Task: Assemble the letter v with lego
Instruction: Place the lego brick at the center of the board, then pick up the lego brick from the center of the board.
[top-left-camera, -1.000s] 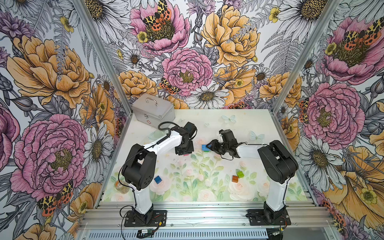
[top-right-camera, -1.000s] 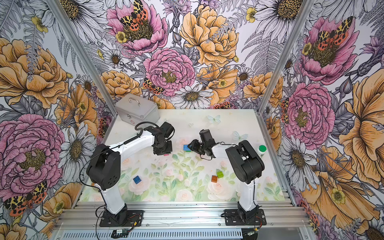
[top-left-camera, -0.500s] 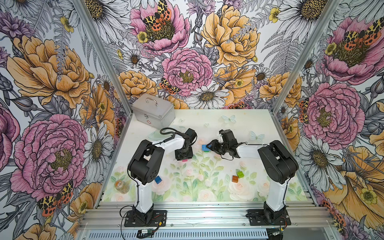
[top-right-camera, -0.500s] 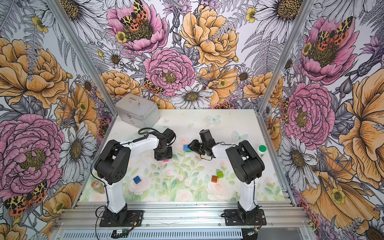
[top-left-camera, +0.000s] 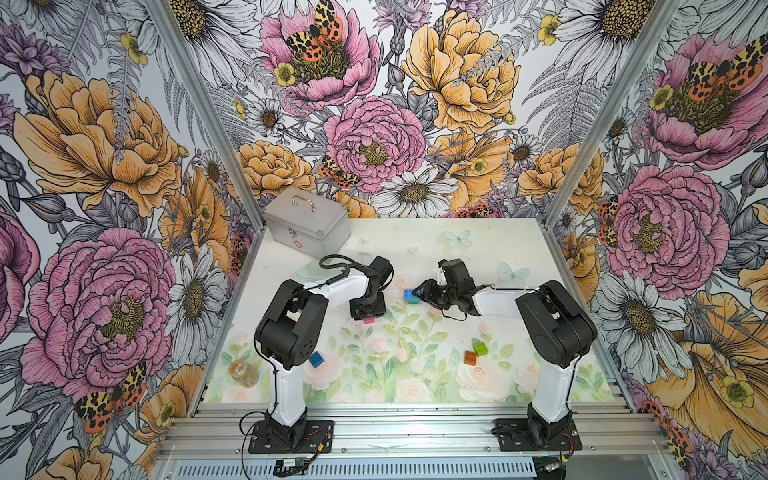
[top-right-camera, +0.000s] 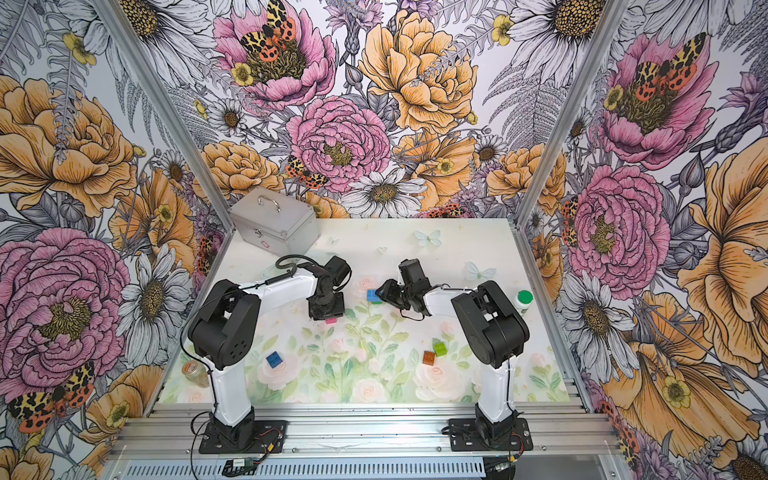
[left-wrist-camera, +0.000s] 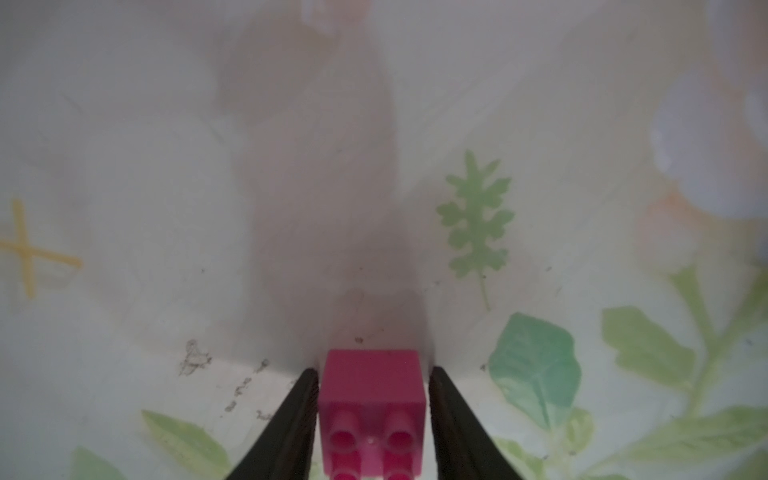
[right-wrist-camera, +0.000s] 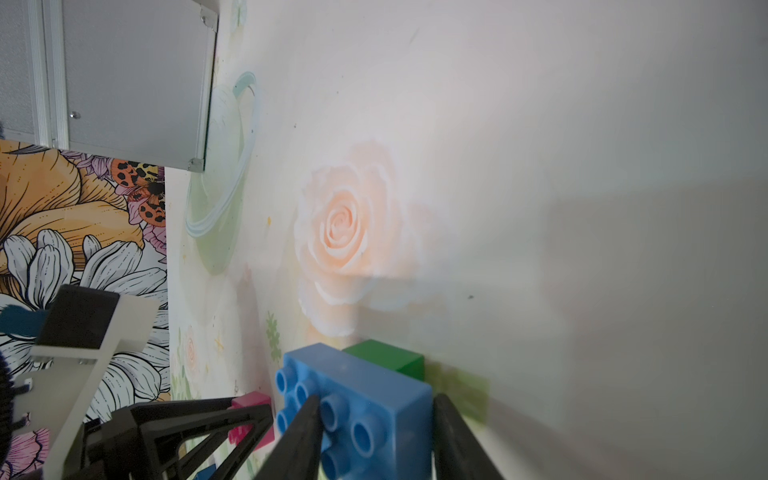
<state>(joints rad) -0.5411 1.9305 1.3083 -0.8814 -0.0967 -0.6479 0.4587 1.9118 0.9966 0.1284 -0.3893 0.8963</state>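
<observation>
Pale floral-print tabletop (top-left-camera: 478, 249), boxed in by bold flower wallpaper, is my workspace. Near its middle my right gripper (right-wrist-camera: 376, 399) is clamped on the longer light-blue studded plastic brick (right-wrist-camera: 365, 374), one finger across the studs and the other on its back. A dark-green plastic cube brick (right-wrist-camera: 388, 357) is joined to its far end, low by the tabletop. I take that pair as the start of the letter v, with no arms built on it yet.

A small pink studded plastic brick (left-wrist-camera: 372, 386) lies just to my left of the pair, a short gap apart in both top views. It sits between the fingers of my left gripper (left-wrist-camera: 370, 374), studs turned back toward my wrist. The fingers stand close on both flanks, but I cannot tell whether they pinch it or are slack.

My left arm is the nearer one to the pink brick. The blue bar's studs seem to face up, and I judge the joining move runs across that gap. Nothing stands in it.

Toward the front, a lime cube brick (top-left-camera: 481, 347) and an orange cube brick (top-left-camera: 470, 358) sit just beside each other, and a dark-blue cube brick (top-left-camera: 316, 358) lies by my left arm. A silver metal case (top-left-camera: 307, 224), a small glass jar (top-left-camera: 243, 372) and a green-capped white bottle (top-right-camera: 523, 300) are all well apart.
</observation>
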